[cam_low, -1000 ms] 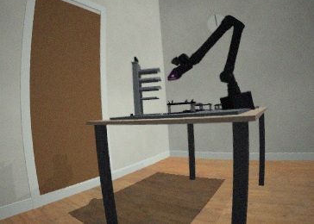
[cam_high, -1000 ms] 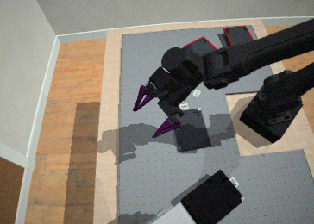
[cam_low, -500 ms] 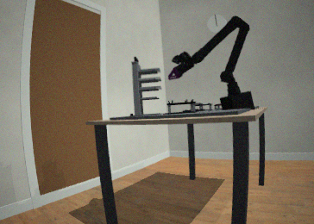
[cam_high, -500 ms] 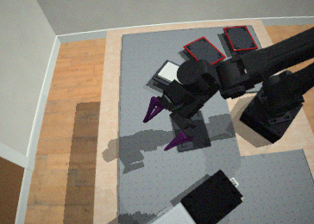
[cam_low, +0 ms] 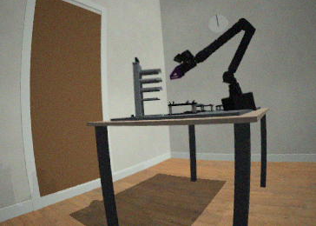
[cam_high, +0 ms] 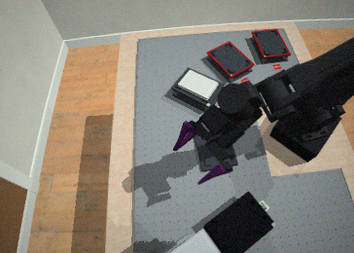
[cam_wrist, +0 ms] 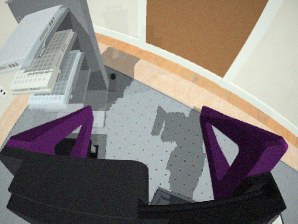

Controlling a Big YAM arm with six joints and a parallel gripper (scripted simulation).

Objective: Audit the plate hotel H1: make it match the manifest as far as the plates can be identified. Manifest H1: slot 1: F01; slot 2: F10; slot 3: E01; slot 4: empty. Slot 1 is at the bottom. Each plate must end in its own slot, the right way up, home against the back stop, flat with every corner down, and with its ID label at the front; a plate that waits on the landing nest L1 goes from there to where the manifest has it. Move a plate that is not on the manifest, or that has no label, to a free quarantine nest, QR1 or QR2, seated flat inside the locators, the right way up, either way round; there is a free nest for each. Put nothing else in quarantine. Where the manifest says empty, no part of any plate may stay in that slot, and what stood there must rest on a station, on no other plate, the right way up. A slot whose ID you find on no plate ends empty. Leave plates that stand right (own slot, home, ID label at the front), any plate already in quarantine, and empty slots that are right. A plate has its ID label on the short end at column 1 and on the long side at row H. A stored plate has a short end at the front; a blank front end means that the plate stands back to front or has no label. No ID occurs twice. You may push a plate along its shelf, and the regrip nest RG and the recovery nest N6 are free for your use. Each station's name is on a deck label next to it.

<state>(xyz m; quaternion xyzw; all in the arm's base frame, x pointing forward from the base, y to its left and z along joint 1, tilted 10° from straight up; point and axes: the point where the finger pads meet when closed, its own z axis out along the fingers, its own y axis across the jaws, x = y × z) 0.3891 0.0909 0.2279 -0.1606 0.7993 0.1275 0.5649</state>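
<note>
My gripper point(cam_high: 187, 165) point(cam_low: 174, 76) point(cam_wrist: 146, 112) has purple fingers, stands wide open and holds nothing. It hangs high above the grey deck, over a dark empty nest point(cam_high: 206, 159). The plate hotel H1 point(cam_high: 238, 225) point(cam_low: 145, 88) point(cam_wrist: 80, 10) stands apart from it, at the bottom edge of the top view and upper left in the wrist view, where pale plates point(cam_wrist: 40, 72) show on its shelves. Their labels are too small to read. A white plate point(cam_high: 196, 84) lies on a nest behind the gripper.
Two red-rimmed nests point(cam_high: 230, 59) point(cam_high: 270, 43) lie empty at the back of the deck. The arm's black base point(cam_high: 306, 132) stands at the right. In the exterior view low nests point(cam_low: 191, 106) line the table top between the hotel and the base.
</note>
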